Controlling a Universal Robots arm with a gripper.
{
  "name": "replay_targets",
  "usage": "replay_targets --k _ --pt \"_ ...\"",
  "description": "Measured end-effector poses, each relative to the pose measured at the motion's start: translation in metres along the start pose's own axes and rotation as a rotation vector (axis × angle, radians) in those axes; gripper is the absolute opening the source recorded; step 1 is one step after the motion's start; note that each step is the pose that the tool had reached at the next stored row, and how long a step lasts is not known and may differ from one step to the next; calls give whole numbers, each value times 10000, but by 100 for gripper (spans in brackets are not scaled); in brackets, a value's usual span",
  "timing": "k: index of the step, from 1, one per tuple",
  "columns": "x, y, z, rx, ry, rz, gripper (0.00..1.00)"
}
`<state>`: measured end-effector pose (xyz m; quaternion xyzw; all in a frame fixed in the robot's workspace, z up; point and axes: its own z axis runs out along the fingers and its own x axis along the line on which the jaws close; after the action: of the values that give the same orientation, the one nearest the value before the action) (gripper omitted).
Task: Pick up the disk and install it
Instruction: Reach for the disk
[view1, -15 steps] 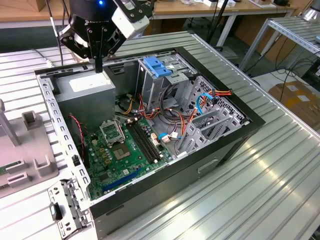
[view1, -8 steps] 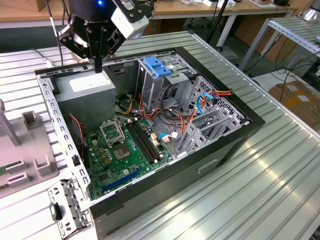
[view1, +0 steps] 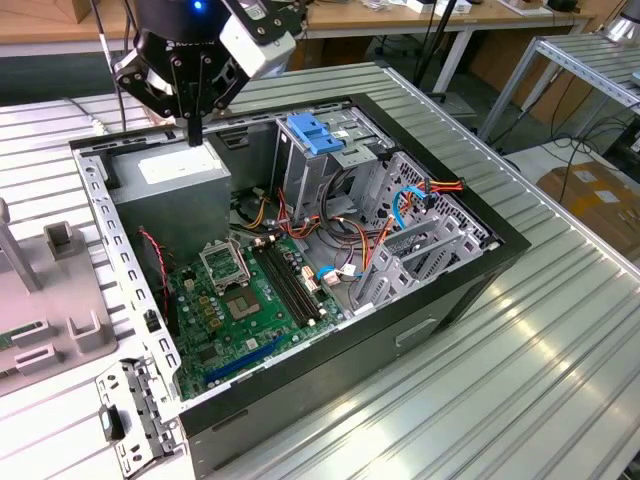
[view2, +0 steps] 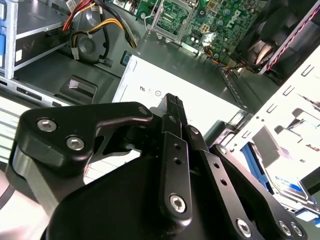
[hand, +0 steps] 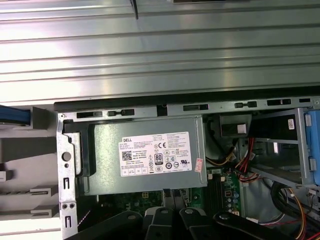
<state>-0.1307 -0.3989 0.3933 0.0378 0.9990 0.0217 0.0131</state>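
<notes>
Jaws of the claw (view1: 195, 132) were pressed together, pinching nothing. Its tip hung just above the white label of the power-supply box (hand: 145, 160), inside the open computer case (view1: 470, 290). The disk (hand: 14, 117) sat outside the case, beyond the perforated side frame (hand: 67, 165) and well apart from the claw; its blue rail edge showed in the first wrist view. Beside the claw, toward the exterior view's right, stood the drive cage (view1: 300, 180) with its light-blue latch (view1: 315, 135).
</notes>
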Motion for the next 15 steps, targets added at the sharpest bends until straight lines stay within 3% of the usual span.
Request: replay_targets --k 15 --pt "37 -3 -1 0 0 1 11"
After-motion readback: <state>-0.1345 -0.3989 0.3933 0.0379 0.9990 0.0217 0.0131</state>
